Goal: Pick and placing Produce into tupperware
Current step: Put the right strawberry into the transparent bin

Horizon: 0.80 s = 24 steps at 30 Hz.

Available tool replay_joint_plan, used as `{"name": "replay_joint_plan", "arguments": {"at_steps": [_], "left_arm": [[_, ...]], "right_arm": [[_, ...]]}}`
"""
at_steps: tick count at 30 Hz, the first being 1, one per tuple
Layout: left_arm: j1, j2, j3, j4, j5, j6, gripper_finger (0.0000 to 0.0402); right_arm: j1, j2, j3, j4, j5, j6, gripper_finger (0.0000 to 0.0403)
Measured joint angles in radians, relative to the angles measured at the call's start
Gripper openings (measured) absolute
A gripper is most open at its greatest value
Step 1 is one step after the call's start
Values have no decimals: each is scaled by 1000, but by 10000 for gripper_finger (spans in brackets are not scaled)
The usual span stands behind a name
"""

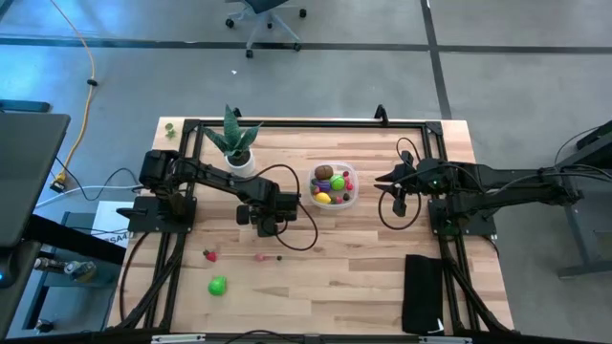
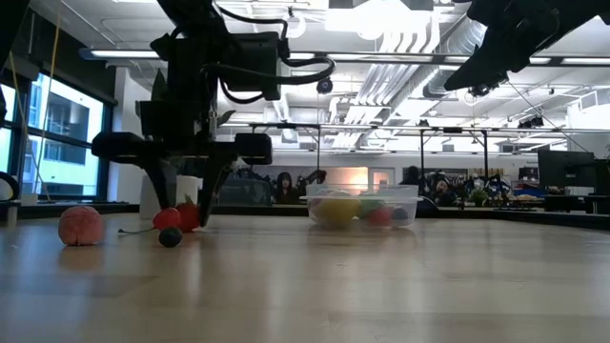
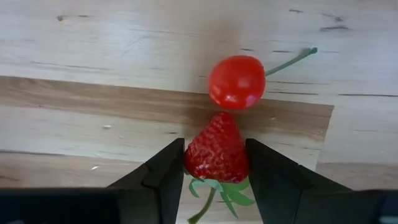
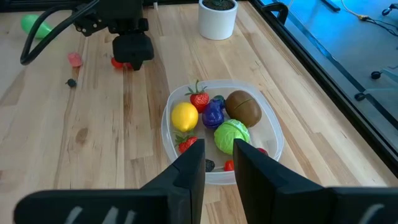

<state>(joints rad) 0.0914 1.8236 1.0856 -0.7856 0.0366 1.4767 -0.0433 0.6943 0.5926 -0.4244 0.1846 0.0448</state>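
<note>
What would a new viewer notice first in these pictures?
The left claw is down on the table with its fingers on either side of a red strawberry, a cherry tomato lying just beyond it. The clear tupperware near the table's middle is already full of colourful produce.

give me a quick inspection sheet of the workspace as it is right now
surface: wooden table, dry.
job's things: tupperware holds several fruits; strawberry and cherry lie on the wood, other pieces loose.
clutter: potted plant, black pad.
grippers: left gripper grips the strawberry, jaws closed on it; right gripper empty beside the tupperware.
cables: yellow cord on floor.
surroundings: office chair.
</note>
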Motion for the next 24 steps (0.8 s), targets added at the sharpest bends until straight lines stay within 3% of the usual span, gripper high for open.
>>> {"name": "replay_joint_plan", "arguments": {"at_steps": [8, 16, 20, 24], "left_arm": [[0, 0, 74, -7, -33, -60, 149], [12, 0, 265, -4, -146, -89, 148], [58, -1, 378, 23, -150, -81, 148], [120, -1, 412, 132, -115, -35, 148]], "right_arm": [[0, 0, 0, 0, 0, 0, 73], [0, 0, 0, 0, 0, 0, 73], [0, 0, 0, 0, 0, 0, 73], [0, 0, 0, 0, 0, 0, 73]]}}
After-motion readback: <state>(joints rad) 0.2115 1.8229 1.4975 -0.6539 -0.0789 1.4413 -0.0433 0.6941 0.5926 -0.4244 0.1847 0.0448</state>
